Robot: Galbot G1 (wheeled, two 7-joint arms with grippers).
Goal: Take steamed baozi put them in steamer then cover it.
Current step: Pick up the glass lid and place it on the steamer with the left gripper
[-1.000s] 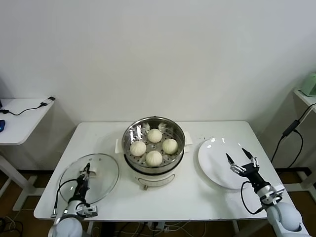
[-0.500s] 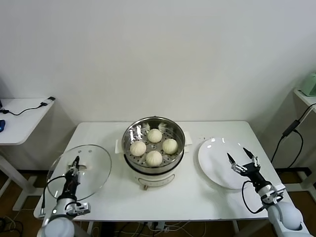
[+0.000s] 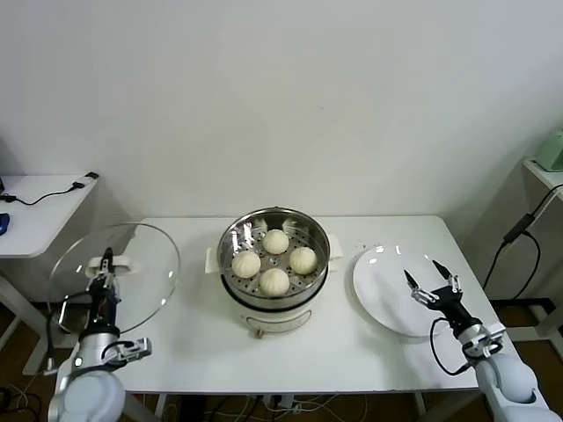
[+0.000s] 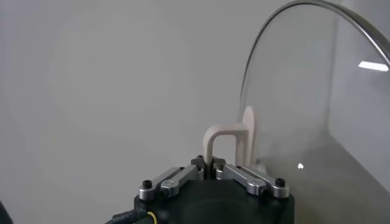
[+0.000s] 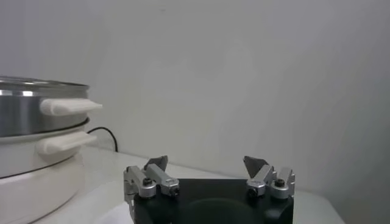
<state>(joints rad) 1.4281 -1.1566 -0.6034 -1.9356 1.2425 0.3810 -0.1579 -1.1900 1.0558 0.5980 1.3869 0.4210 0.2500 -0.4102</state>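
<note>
Head view, left pincer (image 3: pixel 106 261) gripping raised cover (image 3: pixel 115 277), baozi (image 3: pixel 274 281) in steamer (image 3: pixel 274 264)

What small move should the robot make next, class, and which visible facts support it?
Probably carry the round clear glass lid across to the round steel steamer and lower it on. The left gripper is shut on the lid's cream handle, holding it off the white table, while all four cream-white buns sit inside the uncovered steamer.
</note>
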